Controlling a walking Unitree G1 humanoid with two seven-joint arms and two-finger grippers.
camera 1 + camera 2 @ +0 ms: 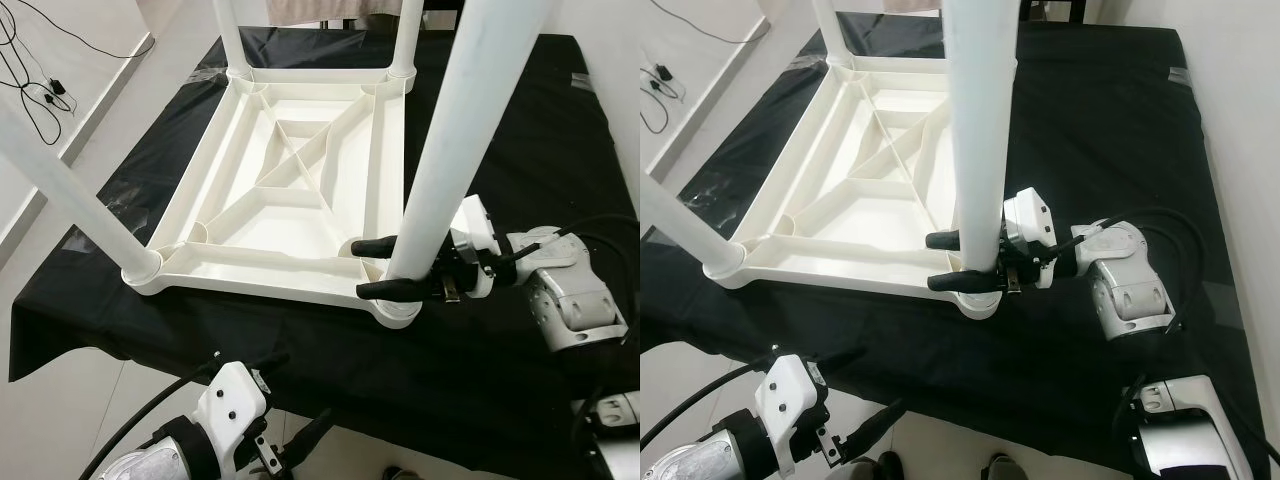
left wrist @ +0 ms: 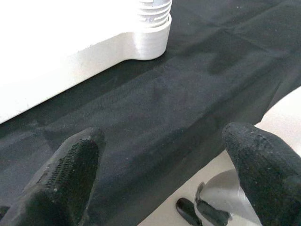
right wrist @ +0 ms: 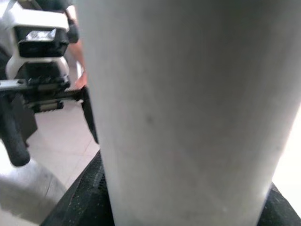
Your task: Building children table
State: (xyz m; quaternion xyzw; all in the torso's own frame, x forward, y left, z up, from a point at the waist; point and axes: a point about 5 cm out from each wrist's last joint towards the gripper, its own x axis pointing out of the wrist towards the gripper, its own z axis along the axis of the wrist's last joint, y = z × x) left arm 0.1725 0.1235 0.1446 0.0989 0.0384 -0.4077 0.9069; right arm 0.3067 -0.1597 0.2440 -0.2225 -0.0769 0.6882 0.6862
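A white plastic children's table (image 1: 250, 272) lies upside down on a black cloth (image 1: 520, 130), its ribbed underside facing up. Its legs stand up from the corner sockets. My right gripper (image 1: 358, 268) reaches in from the right and is shut on the near right leg (image 1: 470, 120) just above its socket, one black finger on each side. The right wrist view looks straight at that leg (image 3: 188, 108). My left gripper (image 2: 164, 160) hangs open and holds nothing, low in front of the cloth's near edge and below the near right socket (image 2: 153, 23).
The near left leg (image 1: 60, 185) leans out past the cloth's left edge. Two far legs (image 1: 230, 35) rise at the back. Cables (image 1: 40, 95) hang against the pale wall at the far left. A person's shoes (image 1: 995, 468) show by the cloth's near edge.
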